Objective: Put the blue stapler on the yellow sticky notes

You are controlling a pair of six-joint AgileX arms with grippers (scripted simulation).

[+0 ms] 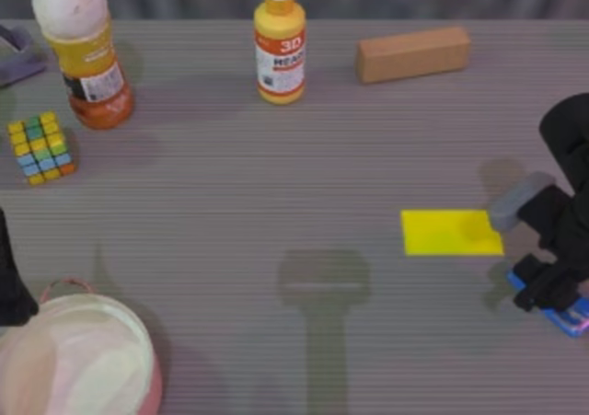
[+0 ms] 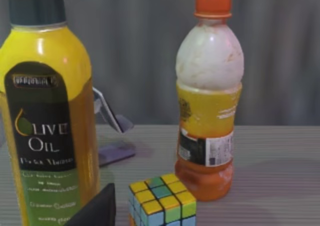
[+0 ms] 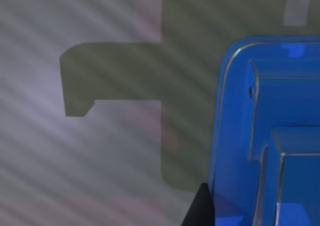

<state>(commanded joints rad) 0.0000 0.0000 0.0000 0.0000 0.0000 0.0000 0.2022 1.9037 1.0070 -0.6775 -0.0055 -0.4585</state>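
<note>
From up here I see a broad bare stretch of table (image 1: pixel 276 185) through the middle, with open room left of the yellow sticky notes (image 1: pixel 451 232). My right end effector (image 1: pixel 550 288) sits low over the blue stapler (image 1: pixel 563 316) at the right edge, just beside the pad. The tan block (image 1: pixel 413 53) and glue bottle (image 1: pixel 280 47) line the far side. At the left, the orange bottle (image 1: pixel 85 54), puzzle cube (image 1: pixel 41 147) and bucket (image 1: pixel 78 360) crowd my parked left arm (image 1: pixel 11 277).
</note>
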